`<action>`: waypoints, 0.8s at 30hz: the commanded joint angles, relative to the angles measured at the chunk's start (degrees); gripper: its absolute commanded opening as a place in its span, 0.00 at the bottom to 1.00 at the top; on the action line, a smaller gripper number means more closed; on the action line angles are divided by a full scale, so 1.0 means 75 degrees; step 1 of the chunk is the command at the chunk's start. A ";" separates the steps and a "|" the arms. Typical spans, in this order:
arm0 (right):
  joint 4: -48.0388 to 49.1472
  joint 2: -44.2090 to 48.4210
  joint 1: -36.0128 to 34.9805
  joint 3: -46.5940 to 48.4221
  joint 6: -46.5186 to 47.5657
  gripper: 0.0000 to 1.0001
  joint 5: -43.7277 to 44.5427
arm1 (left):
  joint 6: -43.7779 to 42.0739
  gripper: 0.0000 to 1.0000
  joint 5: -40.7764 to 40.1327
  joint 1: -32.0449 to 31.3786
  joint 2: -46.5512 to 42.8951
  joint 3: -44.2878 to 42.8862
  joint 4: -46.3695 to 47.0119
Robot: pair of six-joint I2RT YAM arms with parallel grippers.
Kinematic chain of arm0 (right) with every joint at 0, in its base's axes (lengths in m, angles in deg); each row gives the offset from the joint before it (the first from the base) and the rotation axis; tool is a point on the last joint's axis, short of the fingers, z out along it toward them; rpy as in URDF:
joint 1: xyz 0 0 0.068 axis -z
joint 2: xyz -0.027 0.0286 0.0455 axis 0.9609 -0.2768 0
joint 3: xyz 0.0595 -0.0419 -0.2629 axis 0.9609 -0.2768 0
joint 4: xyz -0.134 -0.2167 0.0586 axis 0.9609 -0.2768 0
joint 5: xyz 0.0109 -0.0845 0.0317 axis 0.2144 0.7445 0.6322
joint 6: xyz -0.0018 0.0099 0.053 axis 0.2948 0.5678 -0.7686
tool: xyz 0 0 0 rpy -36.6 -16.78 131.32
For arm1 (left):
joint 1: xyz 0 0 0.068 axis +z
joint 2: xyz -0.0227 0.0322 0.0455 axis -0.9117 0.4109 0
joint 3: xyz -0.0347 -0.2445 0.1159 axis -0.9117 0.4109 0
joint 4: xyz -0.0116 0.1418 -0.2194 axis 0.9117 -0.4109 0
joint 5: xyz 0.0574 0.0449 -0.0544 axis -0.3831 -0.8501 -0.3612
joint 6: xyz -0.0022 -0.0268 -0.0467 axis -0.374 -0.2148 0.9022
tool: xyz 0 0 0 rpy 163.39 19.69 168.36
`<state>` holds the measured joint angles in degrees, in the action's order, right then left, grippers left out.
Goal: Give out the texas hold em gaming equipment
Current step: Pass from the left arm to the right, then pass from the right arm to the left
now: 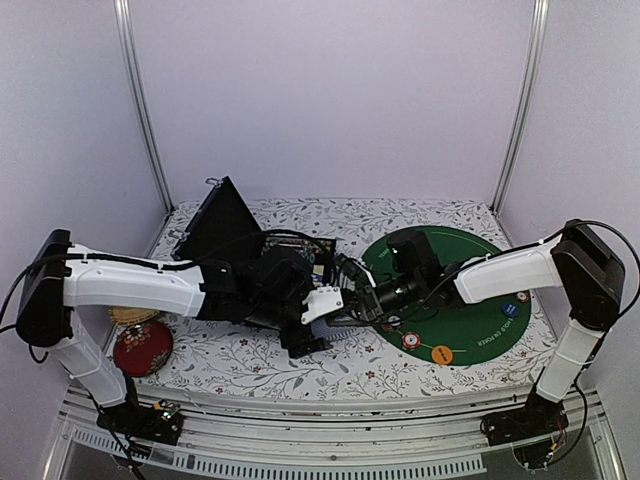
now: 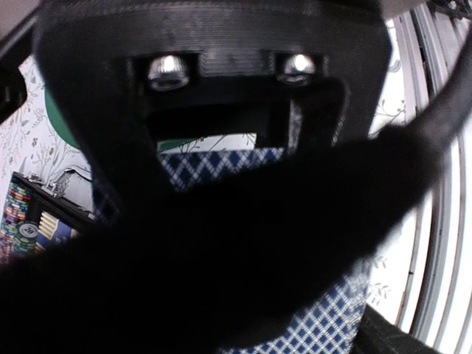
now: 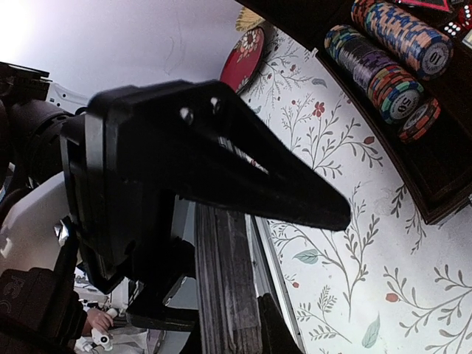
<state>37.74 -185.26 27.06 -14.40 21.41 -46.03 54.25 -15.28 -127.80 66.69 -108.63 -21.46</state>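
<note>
The two arms meet at the middle of the floral tablecloth (image 1: 250, 365), left gripper (image 1: 335, 305) and right gripper (image 1: 358, 300) nose to nose. Between them is the deck of playing cards (image 2: 221, 161), and the left wrist camera shows its blue diamond backs behind dark, blurred fingers.

At 10 o'clock from the meeting point, the black case (image 1: 222, 225) stands with its lid up. Rows of striped poker chips (image 3: 383, 44) lie on edge in its tray.

At 3 o'clock lies the green felt mat (image 1: 470, 250). A red-and-white chip (image 1: 410, 342) and an orange button disc (image 1: 441, 353) sit near its 6 o'clock edge, and a blue button disc (image 1: 515, 308) sits towards its 4 o'clock edge.

Way out at 8 o'clock, near the left arm's base, sits a red round floral object (image 1: 142, 347).

In the right wrist view the deck is seen edge-on, and the right gripper's black fingers look pressed onto it in a pinch. The left wrist view is too blocked to tell whether the left gripper is spread or gripping.
</note>
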 commanded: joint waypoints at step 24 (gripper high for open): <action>-0.1900 0.0826 0.0012 0.0111 0.1081 0.44 0.1394 | 0.0135 0.52 0.0478 0.0197 -0.0304 0.0307 0.0347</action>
<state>27.23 -181.59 26.84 -13.94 27.01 -37.81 54.60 -12.09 -127.37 66.32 -107.12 -20.45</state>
